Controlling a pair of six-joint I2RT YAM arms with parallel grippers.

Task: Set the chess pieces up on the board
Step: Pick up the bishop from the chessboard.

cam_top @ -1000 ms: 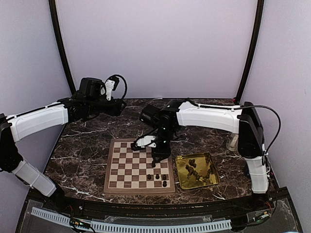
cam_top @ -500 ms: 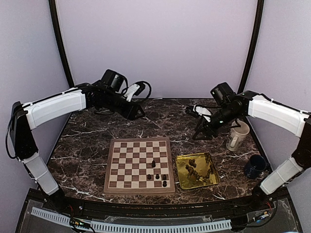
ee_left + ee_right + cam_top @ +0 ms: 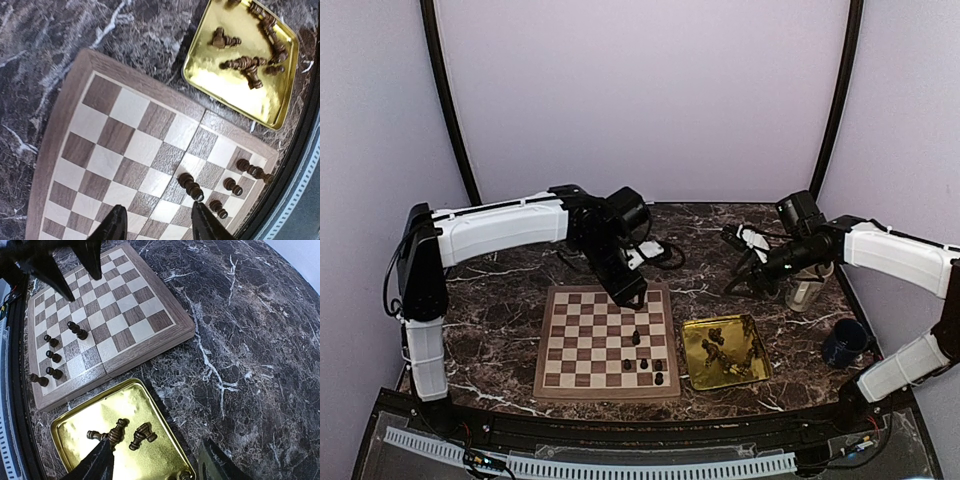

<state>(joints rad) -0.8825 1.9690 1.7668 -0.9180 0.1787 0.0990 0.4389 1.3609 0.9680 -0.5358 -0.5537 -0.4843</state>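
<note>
Five small dark brown chess pieces (image 3: 658, 366) are standing in the near right corner of the square wooden board (image 3: 582, 340) checkered in tan and brown. More are lying jumbled in the shiny gold rectangular tray (image 3: 220, 85) just beside it. The left gripper (image 3: 157, 205) is hanging over the board's far part, fingers apart and gripping nothing, seemingly clear of the wood. Farther back, above the dark marble table (image 3: 500, 280), the right gripper (image 3: 156, 442) is hovering, spread wide and empty.
</note>
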